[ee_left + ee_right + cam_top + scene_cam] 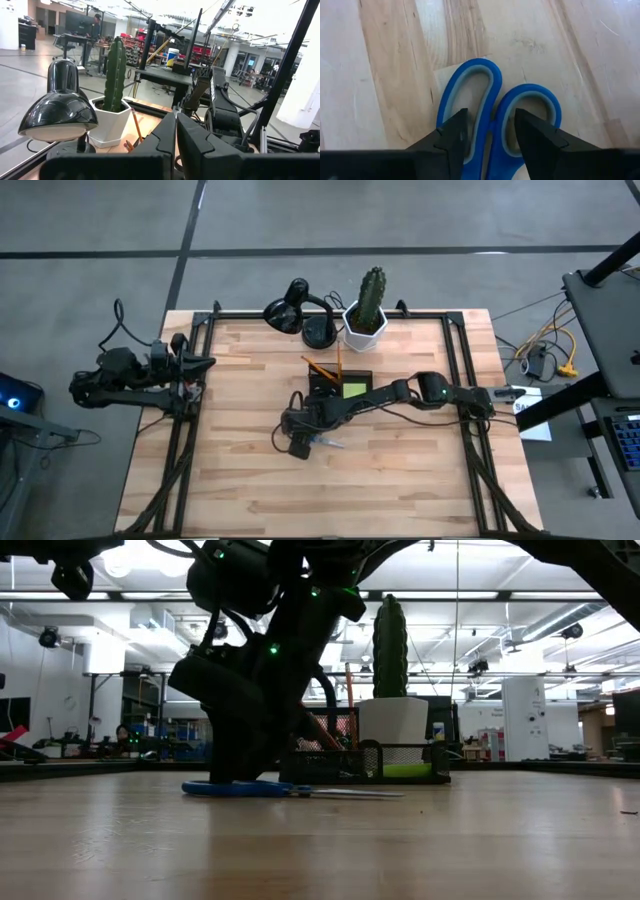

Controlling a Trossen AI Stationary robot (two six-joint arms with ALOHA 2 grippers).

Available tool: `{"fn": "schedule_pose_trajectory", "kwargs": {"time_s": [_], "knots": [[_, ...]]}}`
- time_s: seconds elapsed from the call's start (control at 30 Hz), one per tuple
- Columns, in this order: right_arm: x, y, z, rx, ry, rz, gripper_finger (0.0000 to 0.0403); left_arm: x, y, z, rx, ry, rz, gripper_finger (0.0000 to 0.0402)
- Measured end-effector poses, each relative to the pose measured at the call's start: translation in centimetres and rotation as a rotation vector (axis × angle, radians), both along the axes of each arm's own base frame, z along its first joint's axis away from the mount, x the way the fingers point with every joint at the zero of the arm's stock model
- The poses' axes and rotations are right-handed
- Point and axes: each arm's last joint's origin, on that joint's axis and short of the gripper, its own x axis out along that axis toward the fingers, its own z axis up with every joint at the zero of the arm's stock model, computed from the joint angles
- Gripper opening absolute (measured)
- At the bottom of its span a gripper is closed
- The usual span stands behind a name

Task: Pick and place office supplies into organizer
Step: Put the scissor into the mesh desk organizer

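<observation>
- Looking down my right wrist camera, I see the scissors point(492, 117) lying flat on the wooden table point(380, 60): two rounded blue handle loops with a paler blue-grey inner lining, side by side.
- My right gripper point(491, 135) is down over those loops with its jaws spread apart; one dark finger sits over the outer edge of one loop and the other over the second loop. I cannot tell whether either finger is actually touching the plastic.
- From table height the scissors point(290, 790) show as one flat blue shape with thin metal blades pointing away from the arm, just in front of the organizer point(400, 762).
- From above, the black organizer point(341, 385) sits near the middle of the table, close behind the right gripper point(300, 446).
- I count one lime-green sticky-note pad point(354, 390) inside it, and two orange pencils point(328, 366) leaning out of its far side.
- One cactus in a white hexagonal pot point(367, 315) and one black desk lamp point(297, 311) stand at the far edge.
- My left gripper point(205, 364) waits at the table's left edge, well apart from everything, its jaws pressed together on nothing point(176, 145).
</observation>
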Motion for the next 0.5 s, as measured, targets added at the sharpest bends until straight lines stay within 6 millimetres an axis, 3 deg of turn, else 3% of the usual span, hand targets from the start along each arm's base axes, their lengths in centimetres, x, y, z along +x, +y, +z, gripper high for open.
{"fn": "schedule_pose_trajectory", "kwargs": {"time_s": [0.33,0.5], "knots": [[-0.9,-0.1,-1.2,0.035,0.055,0.015,0.0069,0.0,0.0,0.0,-0.002,0.000,0.000,0.0000],[-0.9,-0.1,-1.3,0.043,0.062,0.017,0.0068,0.0,0.0,0.0,-0.002,0.000,0.000,0.0000]]}}
